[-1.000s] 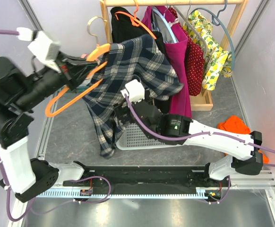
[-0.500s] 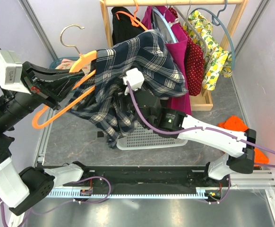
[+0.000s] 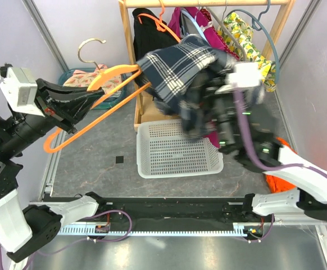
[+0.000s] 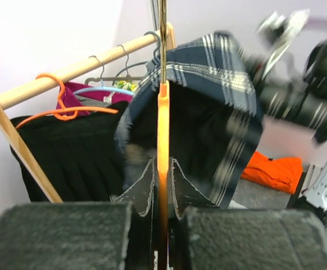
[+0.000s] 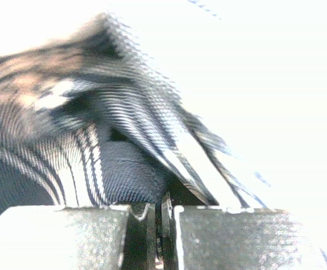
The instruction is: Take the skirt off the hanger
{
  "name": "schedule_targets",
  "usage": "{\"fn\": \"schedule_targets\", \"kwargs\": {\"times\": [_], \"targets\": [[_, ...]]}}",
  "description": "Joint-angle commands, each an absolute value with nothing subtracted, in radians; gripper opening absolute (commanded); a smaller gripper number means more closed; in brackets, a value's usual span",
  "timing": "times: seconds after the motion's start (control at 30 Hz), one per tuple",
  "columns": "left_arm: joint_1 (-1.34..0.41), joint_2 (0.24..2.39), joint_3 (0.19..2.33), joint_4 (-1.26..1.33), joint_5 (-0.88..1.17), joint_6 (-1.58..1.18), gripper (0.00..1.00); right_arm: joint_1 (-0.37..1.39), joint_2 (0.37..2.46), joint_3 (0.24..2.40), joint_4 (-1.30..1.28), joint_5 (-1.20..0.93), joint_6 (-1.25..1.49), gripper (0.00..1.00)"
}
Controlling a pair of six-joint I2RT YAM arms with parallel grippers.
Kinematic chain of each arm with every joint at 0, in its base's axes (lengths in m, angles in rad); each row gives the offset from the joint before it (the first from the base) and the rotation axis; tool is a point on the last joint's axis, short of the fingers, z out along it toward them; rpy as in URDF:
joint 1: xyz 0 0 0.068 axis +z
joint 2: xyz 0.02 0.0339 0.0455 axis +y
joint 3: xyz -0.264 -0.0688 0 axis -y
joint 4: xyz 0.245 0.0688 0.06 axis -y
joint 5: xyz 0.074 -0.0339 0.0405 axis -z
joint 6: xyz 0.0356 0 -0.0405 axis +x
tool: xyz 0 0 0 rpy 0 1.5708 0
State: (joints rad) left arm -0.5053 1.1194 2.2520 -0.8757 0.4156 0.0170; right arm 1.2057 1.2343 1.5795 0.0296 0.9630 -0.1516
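Right gripper (image 5: 155,211) is clenched on skirt (image 3: 177,70). Left gripper (image 4: 162,185) clamps hanger (image 3: 118,72), skirt at its 2 o'clock. Since the earlier frame, skirt has shifted toward 3 o'clock, baring most of hanger.

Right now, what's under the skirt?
The white basket sits on the floor below the skirt. The orange hanger has one end tucked under the cloth. The hanging cloth hides that end and part of the basket's far rim.

Right arm (image 3: 246,126) is motion-blurred in top view; its jaws are hidden behind the skirt (image 3: 177,67). Hanger (image 3: 116,73) tip is covered too.
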Motion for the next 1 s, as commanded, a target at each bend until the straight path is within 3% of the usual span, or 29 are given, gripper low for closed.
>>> {"fn": "schedule_targets", "kwargs": {"times": [0.0, 0.13, 0.47, 0.67, 0.8, 0.97], "targets": [[-0.502, 1.083, 2.127, -0.831, 0.376, 0.116, 0.02, 1.198, 1.132, 1.626, 0.175, 1.104, -0.322, 0.0], [-0.502, 1.039, 1.987, -0.891, 0.371, 0.187, 0.02, 1.198, 1.124, 1.638, 0.122, 1.097, -0.304, 0.0], [-0.502, 0.948, 1.864, -1.346, 0.461, 0.468, 0.02, 1.198, 1.18, 1.73, 0.107, 1.097, -0.363, 0.0], [-0.502, 0.939, 2.11, -1.517, 0.543, 0.439, 0.02, 1.198, 1.282, 1.784, 0.104, 1.152, -0.44, 0.0], [-0.502, 0.965, 2.305, -1.537, 0.479, 0.393, 0.02, 1.189, 1.324, 1.75, 0.104, 1.251, -0.462, 0.0], [-0.505, 0.922, 2.295, -1.537, 0.345, 0.433, 0.02, 1.115, 1.324, 1.678, 0.095, 1.296, -0.413, 0.0]]}}
